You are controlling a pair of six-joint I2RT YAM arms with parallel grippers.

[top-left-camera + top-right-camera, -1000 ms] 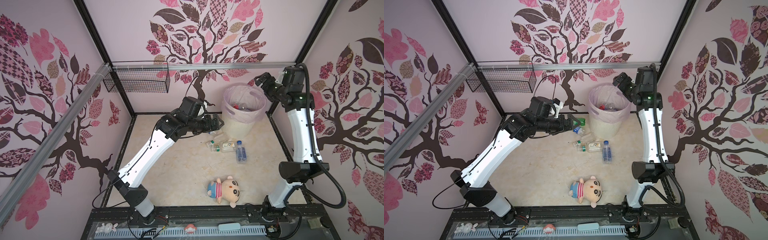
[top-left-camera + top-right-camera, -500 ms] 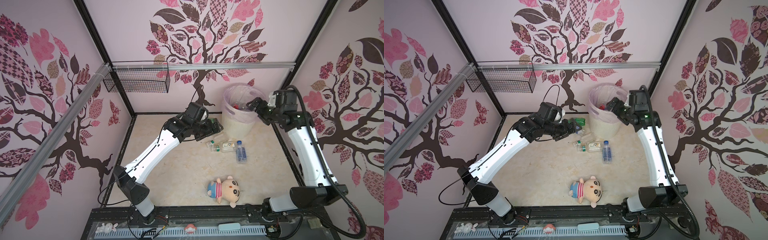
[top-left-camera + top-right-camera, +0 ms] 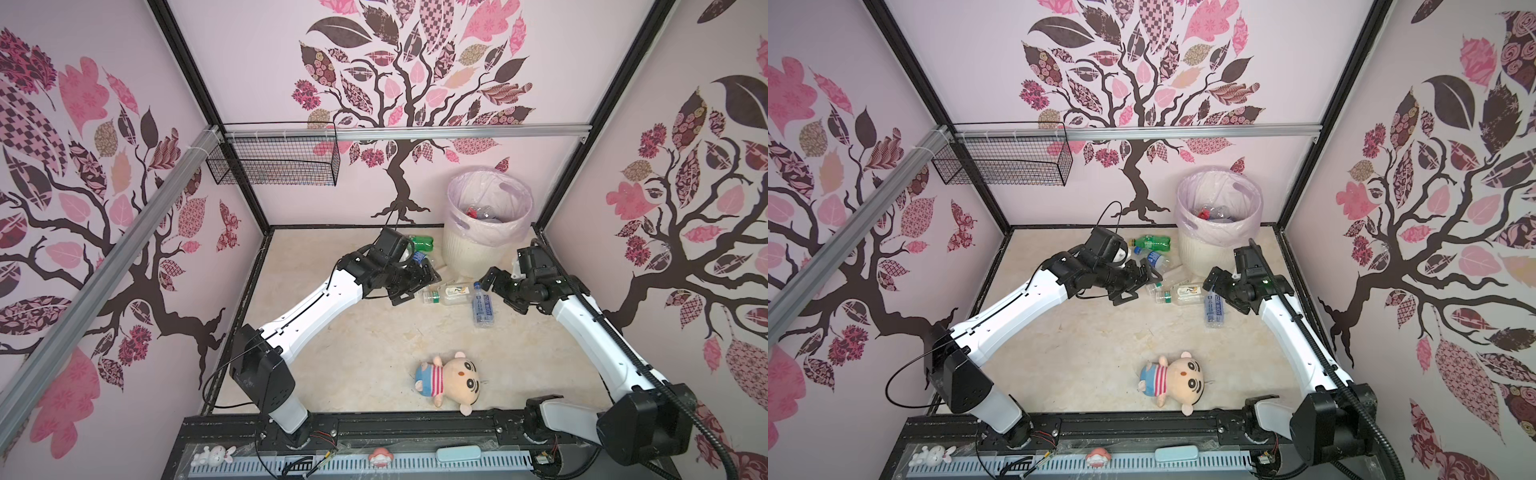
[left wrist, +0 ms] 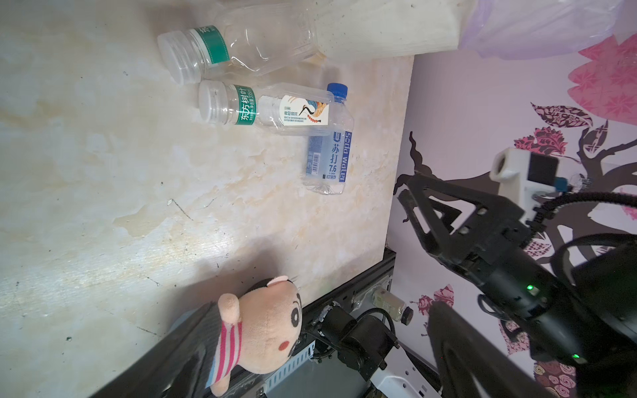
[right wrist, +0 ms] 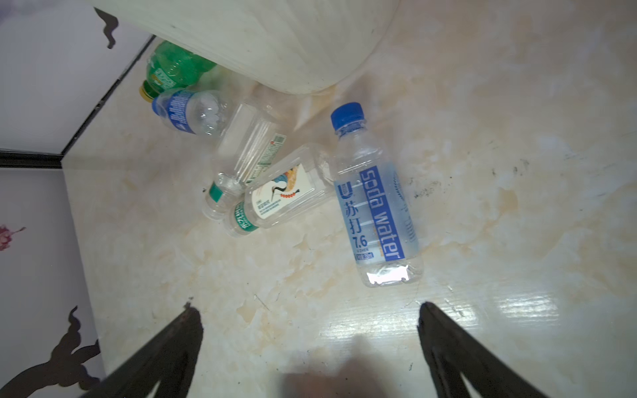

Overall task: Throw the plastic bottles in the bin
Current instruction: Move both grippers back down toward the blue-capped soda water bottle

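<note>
Several plastic bottles lie on the floor by the bin (image 3: 469,253) (image 3: 1200,255), and more lie inside it. A blue-labelled soda water bottle (image 3: 481,305) (image 5: 375,203) lies nearest my right gripper (image 3: 490,280) (image 5: 308,308), which hangs open and empty just short of the bottle's base. A clear bottle with a crane label (image 3: 451,293) (image 4: 275,110) and a clear green-banded one (image 4: 241,44) lie beside it. My left gripper (image 3: 426,275) (image 4: 324,310) is open and empty above the floor near the bottles. A green bottle lies by the back wall.
A plush doll (image 3: 451,380) in a striped shirt lies near the front rail. A black wire basket (image 3: 274,166) hangs on the back left wall. The bin stands in the back right corner, close to the right wall.
My right arm has swung down from above the bin toward the soda water bottle. My left arm has dropped lower toward the bottle cluster. Both grippers stayed open.
</note>
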